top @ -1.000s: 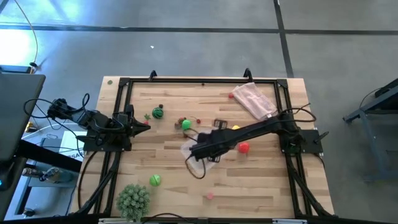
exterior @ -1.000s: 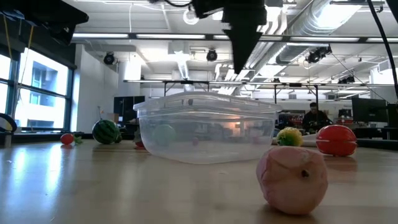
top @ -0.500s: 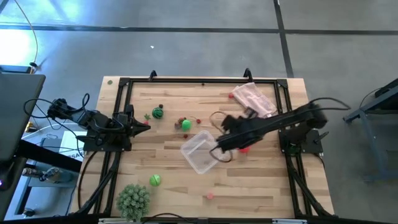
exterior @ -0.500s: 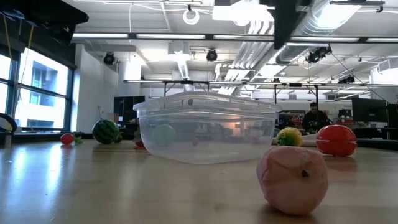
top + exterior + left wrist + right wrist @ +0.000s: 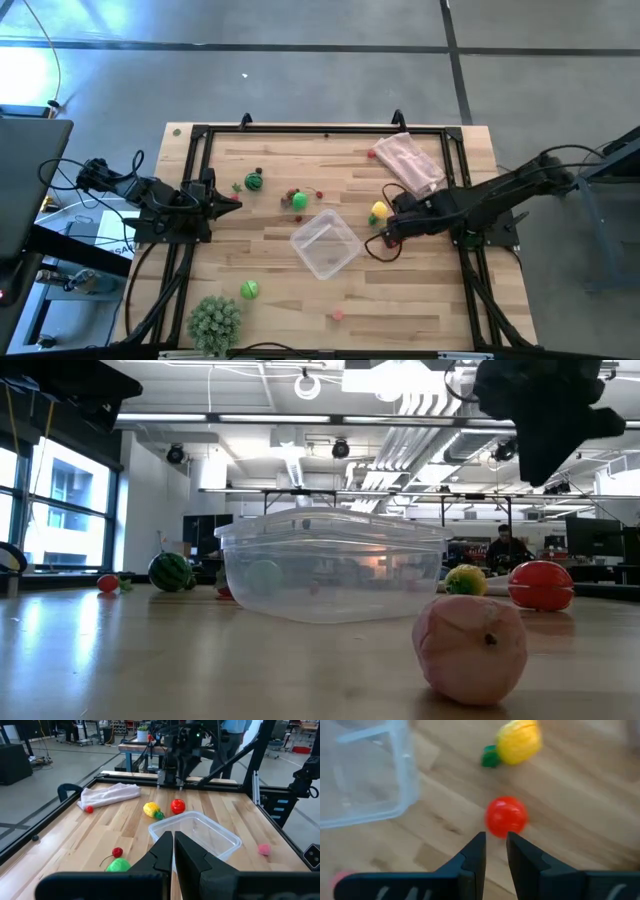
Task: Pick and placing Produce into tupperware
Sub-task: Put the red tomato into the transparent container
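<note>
Low view, nearest first: pink toy fruit (image 5: 470,650) sits on the table (image 5: 150,660) in the foreground, the clear container (image 5: 330,565) behind it, empty and upright. A striped green melon (image 5: 170,571) and a small red piece (image 5: 107,583) are off to one side; the yellow fruit (image 5: 465,579) and red ball (image 5: 541,584) are to the other.

High view: container (image 5: 325,243) is mid-table, no produce inside. Right gripper (image 5: 388,229) hangs just beside it on the right-arm side, over the red ball, with the yellow fruit (image 5: 379,212) on the table, clear of the fingers. Right wrist view: red ball (image 5: 506,816) lies right past the fingertips (image 5: 479,845), which are nearly together with a narrow gap and pinching nothing; the yellow fruit (image 5: 519,741) with its green stem is farther on, and the container corner (image 5: 370,775) is alongside.

Left gripper (image 5: 228,203) is parked at the left edge of the table, fingers pressed together and empty. The left wrist view shows them closed (image 5: 173,851), aimed at the container (image 5: 197,837).

Farther out: pink cloth (image 5: 408,162) at the far right corner, melon (image 5: 253,182) and green ball (image 5: 299,200) beyond the container, 1 more green ball (image 5: 248,290) and a spiky plant (image 5: 214,322) at the near left corner.
</note>
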`<state>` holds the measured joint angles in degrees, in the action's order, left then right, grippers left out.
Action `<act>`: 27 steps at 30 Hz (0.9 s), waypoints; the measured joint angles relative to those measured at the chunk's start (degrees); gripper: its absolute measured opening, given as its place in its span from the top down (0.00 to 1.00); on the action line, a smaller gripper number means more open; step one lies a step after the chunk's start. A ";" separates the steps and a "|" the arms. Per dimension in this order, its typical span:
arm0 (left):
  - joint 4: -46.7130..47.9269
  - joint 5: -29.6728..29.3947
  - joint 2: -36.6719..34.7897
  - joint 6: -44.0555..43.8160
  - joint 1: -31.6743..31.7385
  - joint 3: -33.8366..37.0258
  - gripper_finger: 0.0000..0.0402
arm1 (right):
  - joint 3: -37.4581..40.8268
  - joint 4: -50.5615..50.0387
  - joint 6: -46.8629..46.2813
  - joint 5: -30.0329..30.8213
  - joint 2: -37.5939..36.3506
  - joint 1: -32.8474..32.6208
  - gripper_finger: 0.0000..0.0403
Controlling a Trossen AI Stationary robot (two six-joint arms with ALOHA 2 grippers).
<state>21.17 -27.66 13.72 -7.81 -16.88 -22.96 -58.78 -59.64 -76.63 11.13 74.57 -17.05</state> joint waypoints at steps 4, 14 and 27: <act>0.01 0.00 0.00 0.00 -0.01 0.00 0.98 | 3.53 5.60 2.12 -0.22 -0.03 0.60 0.83; 0.02 0.00 0.02 0.00 0.00 0.00 0.98 | 5.46 5.71 7.30 1.87 0.45 2.09 0.83; 0.02 0.00 0.00 0.00 -0.02 0.00 0.98 | 5.46 1.41 1.83 4.52 0.45 0.12 0.66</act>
<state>21.19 -27.66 13.72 -7.81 -16.90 -22.96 -53.32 -58.23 -74.80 15.65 75.02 -16.93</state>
